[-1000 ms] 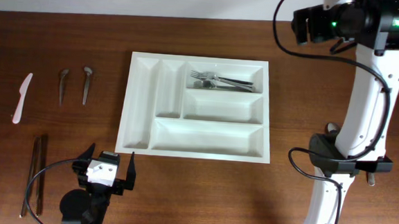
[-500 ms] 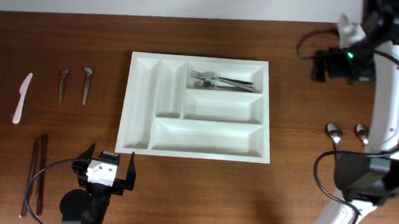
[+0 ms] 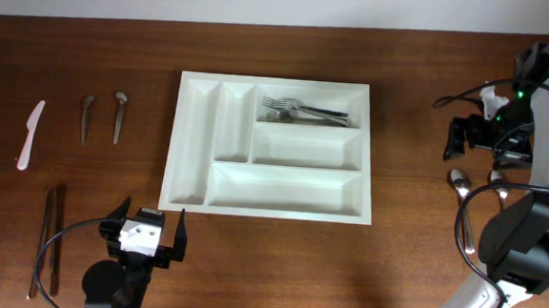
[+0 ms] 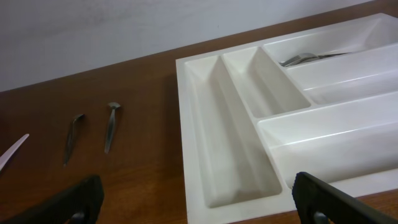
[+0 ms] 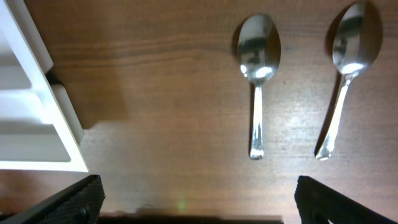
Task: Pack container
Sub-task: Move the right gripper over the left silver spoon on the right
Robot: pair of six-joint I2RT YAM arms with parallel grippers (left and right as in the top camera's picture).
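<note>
The container (image 3: 287,189) is a white five-compartment tray in the middle of the table, also in the left wrist view (image 4: 230,155). Its corner shows in the right wrist view (image 5: 37,124). Metal forks (image 3: 306,110) lie in its top right compartment; the other compartments look bare. Two metal spoons (image 3: 459,182) (image 3: 495,182) lie side by side on the wood right of the tray. My right gripper (image 3: 480,147) hangs just behind them, open and holding nothing; from its wrist I see both spoons (image 5: 258,68) (image 5: 348,62) ahead of the gripper (image 5: 199,199). My left gripper (image 3: 149,218) is open near the tray's front left corner.
Left of the tray lie two small spoons (image 3: 86,114) (image 3: 119,114) and a white plastic knife (image 3: 30,134). Two long dark utensils (image 3: 50,241) lie near the front left edge. The right arm's base and cables (image 3: 518,236) stand at the right side.
My right arm has swung from the back of the table toward the front, uncovering the two spoons, and is still moving just behind them. The left arm has not moved.
</note>
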